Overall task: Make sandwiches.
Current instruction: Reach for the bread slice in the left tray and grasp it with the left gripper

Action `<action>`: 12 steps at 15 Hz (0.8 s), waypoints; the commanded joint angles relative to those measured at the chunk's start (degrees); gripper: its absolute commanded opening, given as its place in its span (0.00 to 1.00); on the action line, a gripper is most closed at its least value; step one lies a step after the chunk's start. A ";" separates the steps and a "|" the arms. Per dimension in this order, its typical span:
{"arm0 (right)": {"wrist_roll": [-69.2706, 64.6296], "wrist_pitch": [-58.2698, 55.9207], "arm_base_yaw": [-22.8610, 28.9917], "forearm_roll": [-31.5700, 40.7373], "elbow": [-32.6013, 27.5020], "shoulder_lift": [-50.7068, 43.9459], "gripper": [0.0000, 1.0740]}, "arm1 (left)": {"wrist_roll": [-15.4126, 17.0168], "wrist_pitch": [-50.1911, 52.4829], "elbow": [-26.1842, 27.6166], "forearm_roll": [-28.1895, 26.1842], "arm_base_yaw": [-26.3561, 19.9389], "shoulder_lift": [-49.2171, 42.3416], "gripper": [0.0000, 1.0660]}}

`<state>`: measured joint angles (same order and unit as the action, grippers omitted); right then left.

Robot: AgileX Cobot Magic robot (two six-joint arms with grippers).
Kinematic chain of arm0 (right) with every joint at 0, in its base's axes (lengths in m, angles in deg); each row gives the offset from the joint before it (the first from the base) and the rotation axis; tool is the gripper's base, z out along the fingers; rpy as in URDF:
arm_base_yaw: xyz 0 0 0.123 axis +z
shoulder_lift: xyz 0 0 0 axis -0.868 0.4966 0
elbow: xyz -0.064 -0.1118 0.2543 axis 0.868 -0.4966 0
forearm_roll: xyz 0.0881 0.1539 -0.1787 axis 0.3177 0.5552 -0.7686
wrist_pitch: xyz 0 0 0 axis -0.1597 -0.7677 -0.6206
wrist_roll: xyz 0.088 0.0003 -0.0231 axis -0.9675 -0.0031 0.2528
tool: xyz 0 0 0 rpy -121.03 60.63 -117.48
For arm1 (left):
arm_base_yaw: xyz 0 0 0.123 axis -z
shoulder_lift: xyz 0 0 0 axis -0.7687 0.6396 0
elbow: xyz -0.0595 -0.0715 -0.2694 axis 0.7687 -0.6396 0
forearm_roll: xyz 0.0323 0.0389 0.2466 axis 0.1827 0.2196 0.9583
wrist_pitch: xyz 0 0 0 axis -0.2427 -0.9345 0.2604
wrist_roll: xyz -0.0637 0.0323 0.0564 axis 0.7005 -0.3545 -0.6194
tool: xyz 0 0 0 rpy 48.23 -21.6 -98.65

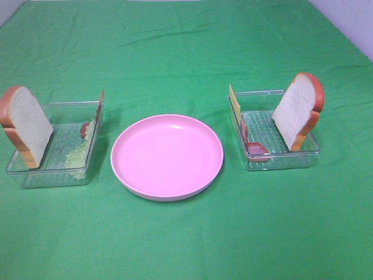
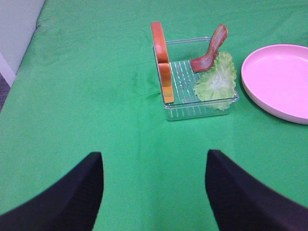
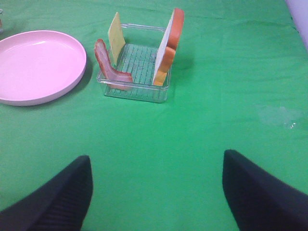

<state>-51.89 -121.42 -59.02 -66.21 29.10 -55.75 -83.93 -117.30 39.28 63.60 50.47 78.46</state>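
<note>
Exterior high: white bread slices (image 1: 28,122) (image 1: 293,111), orange-brown crusts

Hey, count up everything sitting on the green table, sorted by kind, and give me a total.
Bread slices: 2
Bacon strips: 2
Lettuce leaf: 1
Cheese square: 1
Clear trays: 2
Pink plate: 1
Total: 9

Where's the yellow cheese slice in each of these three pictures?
Exterior high: the cheese slice stands on edge at the right tray's plate-side wall.
Left wrist: not in it.
Right wrist: cheese slice upright in that tray, beside the bacon.
Shared landmark: the pink plate.
</note>
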 commanded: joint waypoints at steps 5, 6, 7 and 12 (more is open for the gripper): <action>0.29 0.23 -0.06 0.00 -0.11 -0.74 0.66 | -0.17 0.46 -0.34 -0.29 -0.06 -1.26 0.56; 0.29 0.23 -0.06 0.00 -0.11 -0.74 0.66 | -0.17 0.46 -0.34 -0.29 -0.06 -1.26 0.56; 0.29 0.23 -0.06 0.00 -0.11 -0.74 0.66 | -0.17 0.46 -0.34 -0.29 -0.06 -1.26 0.56; 0.29 0.23 -0.06 0.00 -0.11 -0.74 0.66 | -0.17 0.46 -0.34 -0.29 -0.06 -1.26 0.56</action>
<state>-51.89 -121.42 -59.02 -66.21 29.10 -55.75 -83.93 -117.30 39.28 63.60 50.47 78.46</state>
